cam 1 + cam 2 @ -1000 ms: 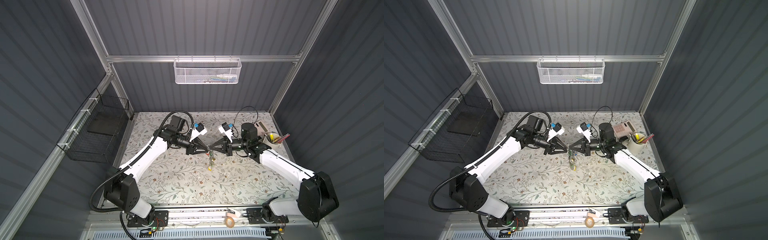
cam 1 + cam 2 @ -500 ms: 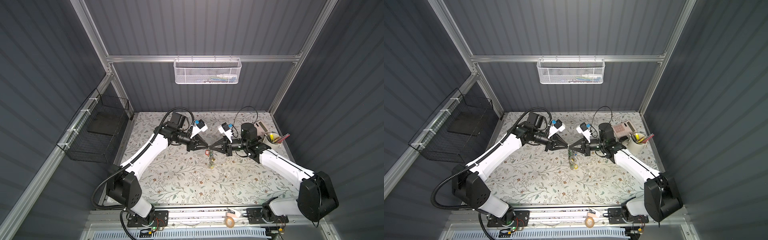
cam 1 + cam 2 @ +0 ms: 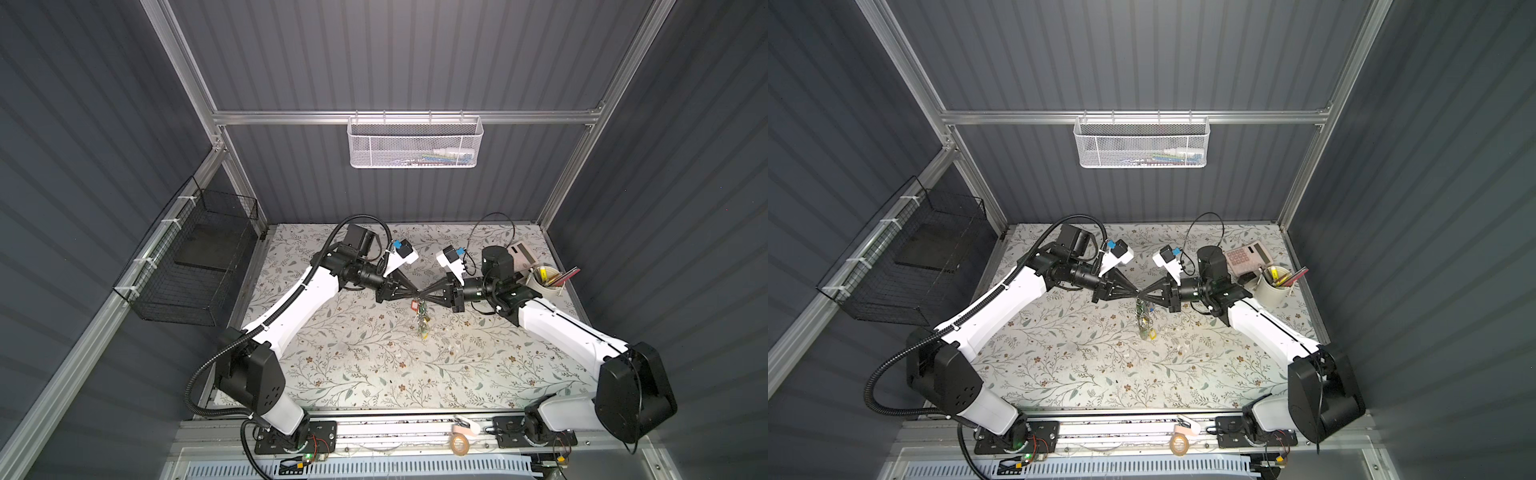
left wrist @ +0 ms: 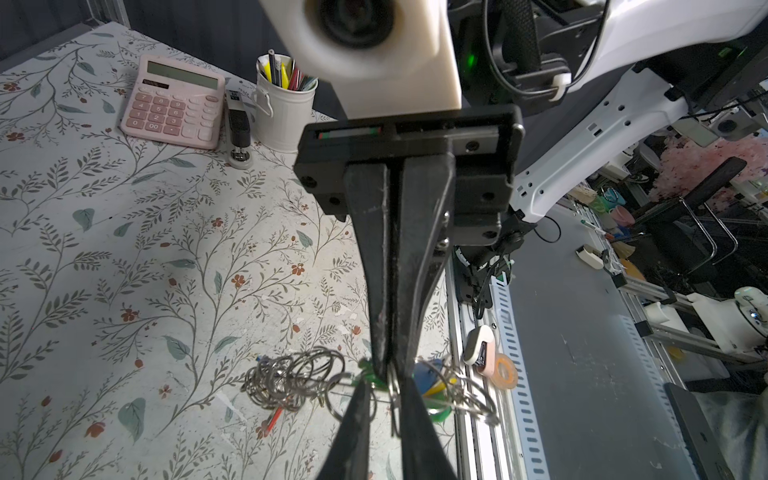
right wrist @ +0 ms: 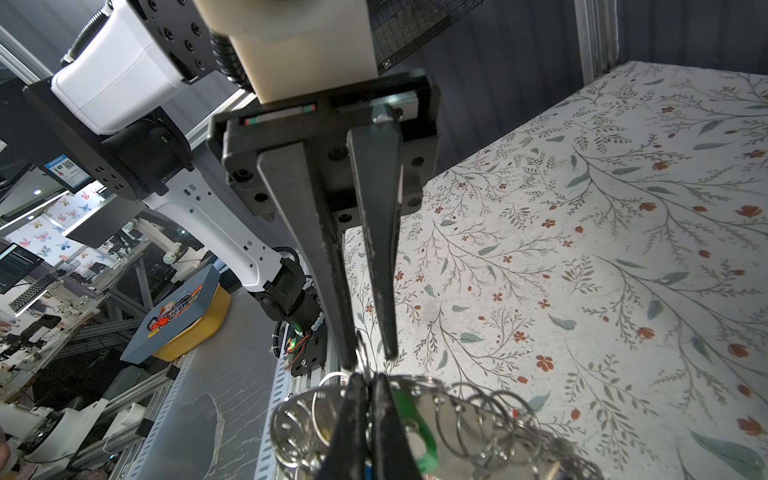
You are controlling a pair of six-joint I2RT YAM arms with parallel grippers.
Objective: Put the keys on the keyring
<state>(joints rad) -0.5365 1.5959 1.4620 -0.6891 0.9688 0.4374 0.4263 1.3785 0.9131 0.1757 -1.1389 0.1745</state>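
**A:** Finding the keys (image 5: 405, 409) where?

**B:** Hanging over the middle of the tabletop (image 3: 353, 374), right where the two grippers are meeting tip to tip. Showing mostly as a green tag (image 5: 430, 451), tucked against the keyring (image 4: 291, 378), just behind the tips of the right gripper (image 4: 385, 368).

**A:** Gripping what, on the right?

**B:** Pressing fully together, and carrying the keyring, judging by all that metal dangling below the pinch. Not managing to tell whether pinching the big loop itself or one of the little rings strung on it.

**A:** And doing what with the left gripper (image 5: 370, 360)?

**B:** Holding nothing firmly. Standing just a narrow way apart, straddling a small ring (image 5: 362, 351), touching it on one side and leaving a gap on the other.

**A:** Belonging to the green tag, that ring?

**B:** Not being able to say from these views.

**A:** Lying which way from the left gripper, then?

**B:** Sitting directly ahead of its tips, toward the right, with the tag hanging a little lower. Running left to right along both grippers, nose to nose on one line, then dropping straight down with the keyring.

**A:** Reaching it sooner from which side?

**B:** Calling it even, with each already at the keyring. Having room to grip only on the left, though, so probably needing the left to work the ring on while bracing with the right.
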